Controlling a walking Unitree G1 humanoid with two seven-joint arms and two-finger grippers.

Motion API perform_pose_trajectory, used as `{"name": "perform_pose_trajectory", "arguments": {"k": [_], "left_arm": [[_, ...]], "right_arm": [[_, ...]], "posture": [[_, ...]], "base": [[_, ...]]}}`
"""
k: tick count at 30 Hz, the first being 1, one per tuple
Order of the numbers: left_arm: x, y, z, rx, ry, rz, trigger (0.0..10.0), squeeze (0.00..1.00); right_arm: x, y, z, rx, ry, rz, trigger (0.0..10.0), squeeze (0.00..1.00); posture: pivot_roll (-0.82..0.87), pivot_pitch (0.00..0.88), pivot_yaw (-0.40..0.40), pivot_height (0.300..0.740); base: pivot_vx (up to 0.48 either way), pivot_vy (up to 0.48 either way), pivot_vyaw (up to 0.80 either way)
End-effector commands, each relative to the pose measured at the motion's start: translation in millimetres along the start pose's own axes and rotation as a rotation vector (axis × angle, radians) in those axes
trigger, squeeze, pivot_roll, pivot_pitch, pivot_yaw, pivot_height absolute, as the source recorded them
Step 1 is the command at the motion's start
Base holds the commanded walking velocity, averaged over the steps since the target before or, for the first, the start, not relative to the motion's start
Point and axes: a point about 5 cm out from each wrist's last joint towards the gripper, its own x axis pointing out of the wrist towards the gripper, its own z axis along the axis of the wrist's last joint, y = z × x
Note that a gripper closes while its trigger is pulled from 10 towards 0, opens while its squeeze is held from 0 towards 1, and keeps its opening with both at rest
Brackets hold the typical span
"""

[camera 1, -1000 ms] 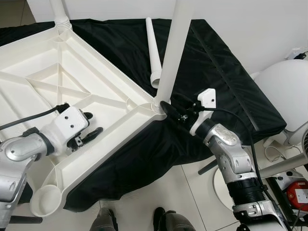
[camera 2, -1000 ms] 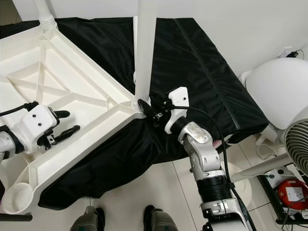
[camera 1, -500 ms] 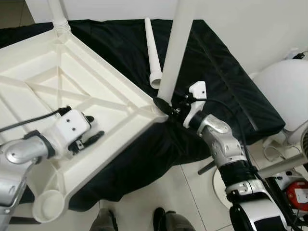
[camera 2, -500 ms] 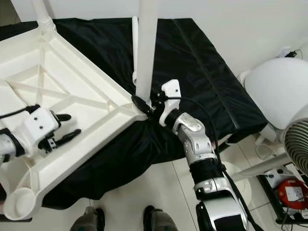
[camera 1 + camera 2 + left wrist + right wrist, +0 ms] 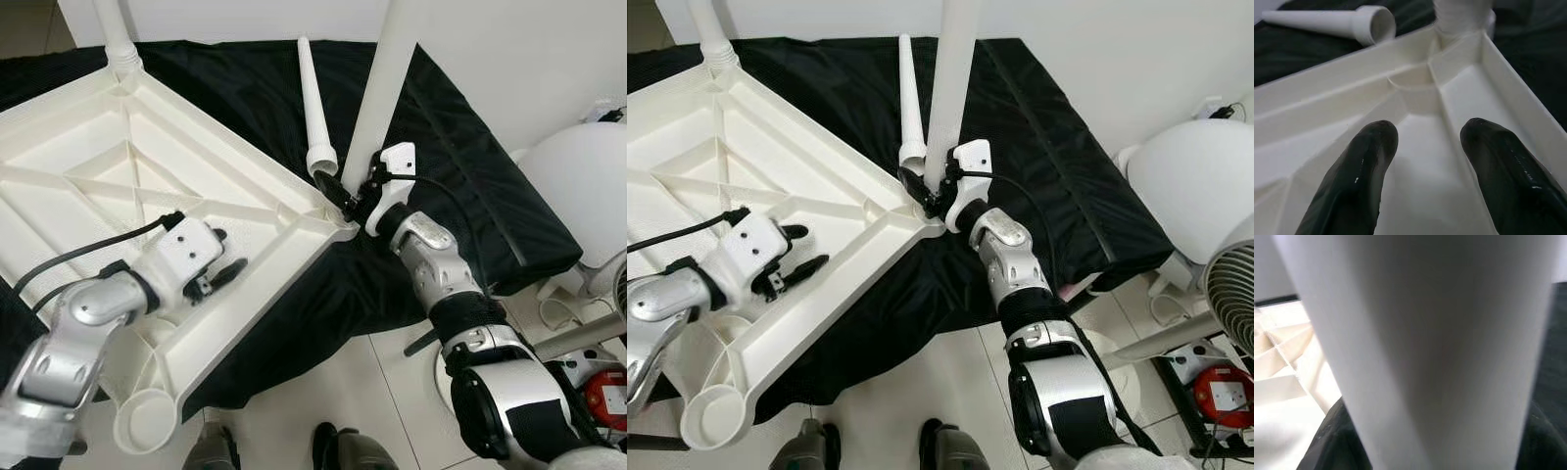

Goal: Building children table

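The right hand is clenched around the upright table leg at the upturned tabletop's right corner. The left hand, forearm stretched forward, rests released inside the tabletop's ribbed underside.

Right wrist view. A broad white table leg crosses the frame from edge to edge, very close to the lens and out of focus; its surface is smooth and evenly shaded, with no detail resolvable. To one side of the leg, a white ribbed tabletop underside is visible, with raised ribs meeting at angles and a flat panel beyond them. Dark shapes sit against the leg low on both sides; these are possibly the gripper's own fingers, but the blur does not allow a firm call. On the far side of the leg from the ribs, a strip of black cloth shows.
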Motion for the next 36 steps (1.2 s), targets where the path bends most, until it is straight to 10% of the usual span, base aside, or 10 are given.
{"name": "perform_pose_trajectory", "arguments": {"k": [1, 18, 19, 21, 22, 27, 28, 36], "left_arm": [[-5.0, 13.9, -1.6, 0.008, -0.001, 0.129, 10.0, 0.0], [-30.3, 64.0, -3.5, -0.1, -0.065, 0.241, 10.0, 0.11], [-31.5, 65.1, -4.2, -0.112, -0.069, 0.236, 10.0, 0.66], [-31.5, 65.1, -4.2, -0.112, -0.069, 0.236, 10.0, 0.66], [-33.6, 64.0, -4.7, -0.128, -0.076, 0.202, 10.0, 1.0], [-43.0, 57.9, -11.3, -0.149, -0.03, 0.078, 10.0, 1.0], [-51.0, 56.0, -17.6, -0.144, 0.028, 0.0, 10.0, 0.0], [-75.3, 65.4, -37.8, -0.089, 0.218, -0.102, 10.0, 0.0]], "right_arm": [[-3.3, 7.7, 0.5, 0.001, -0.034, 0.043, 10.0, 0.0], [-78.1, -2.9, 17.4, 0.02, -0.186, -0.171, 10.0, 0.0], [-84.0, -5.2, 18.7, 0.011, -0.19, -0.203, 10.0, 0.0], [-84.0, -5.2, 18.7, 0.011, -0.19, -0.203, 10.0, 0.0], [-92.9, -8.0, 19.4, 0.005, -0.189, -0.244, 10.0, 0.0], [-112.2, -9.8, 20.9, 0.001, -0.175, -0.299, 10.0, 0.0], [-121.2, -10.9, 21.2, 0.0, -0.16, -0.314, 10.0, 0.0], [-140.3, -13.3, 26.7, -0.016, -0.12, -0.336, 10.0, 0.0]], "posture": [[0.11, 0.185, -0.064, 0.74], [0.09, 0.172, -0.042, 0.74], [0.09, 0.171, -0.042, 0.74], [0.09, 0.171, -0.042, 0.74], [0.09, 0.166, -0.041, 0.74], [0.1, 0.159, -0.038, 0.74], [0.1, 0.158, -0.037, 0.74], [0.09, 0.152, -0.03, 0.74]], "base": [[0.0, 0.0, 0.0], [0.0, 0.0, 0.0], [0.0, 0.0, 0.0], [0.0, 0.0, 0.0], [0.0, 0.0, 0.0], [0.0, 0.0, 0.0], [0.0, 0.0, 0.0], [0.0, 0.0, 0.0]]}}
